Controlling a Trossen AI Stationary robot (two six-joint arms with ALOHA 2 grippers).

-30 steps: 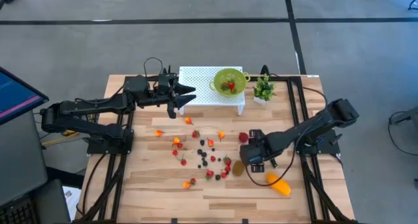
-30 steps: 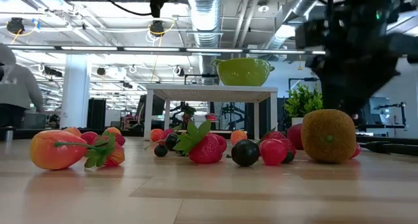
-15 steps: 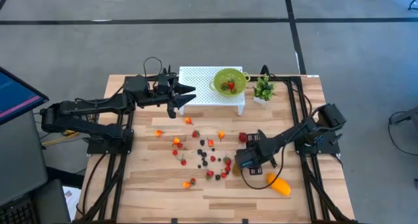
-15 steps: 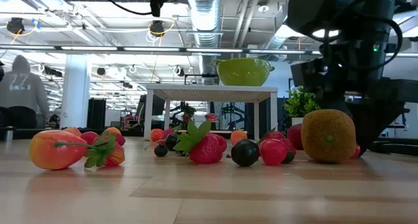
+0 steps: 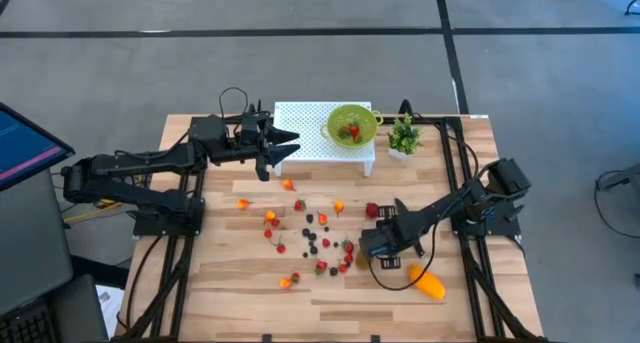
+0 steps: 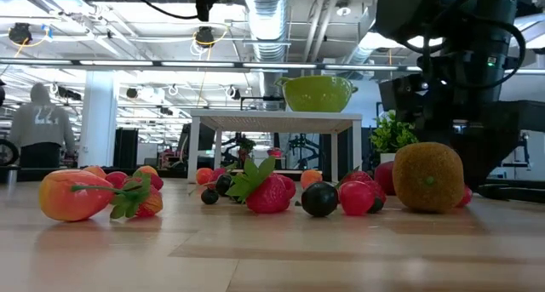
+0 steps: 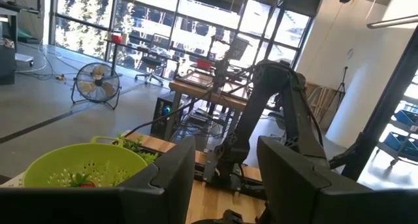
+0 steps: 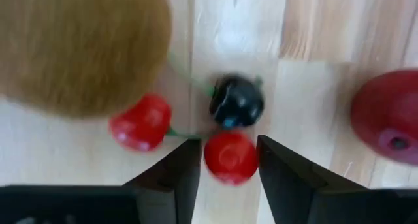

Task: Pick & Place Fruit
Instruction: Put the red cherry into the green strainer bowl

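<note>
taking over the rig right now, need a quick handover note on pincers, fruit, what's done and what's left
Right pincer: down at the table by the kiwi, fingers either side of a small red berry; a grip is not confirmed.
Left pincer: waiting in the air at the white stand, holding nothing in view.
Done: a couple of red pieces already sit in the green colander on the stand.
Left: most small fruit is scattered mid-table, plus the kiwi and the mango near the right arm.

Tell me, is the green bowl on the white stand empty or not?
Not empty. The green bowl on the white stand holds a few red fruit pieces.
</note>
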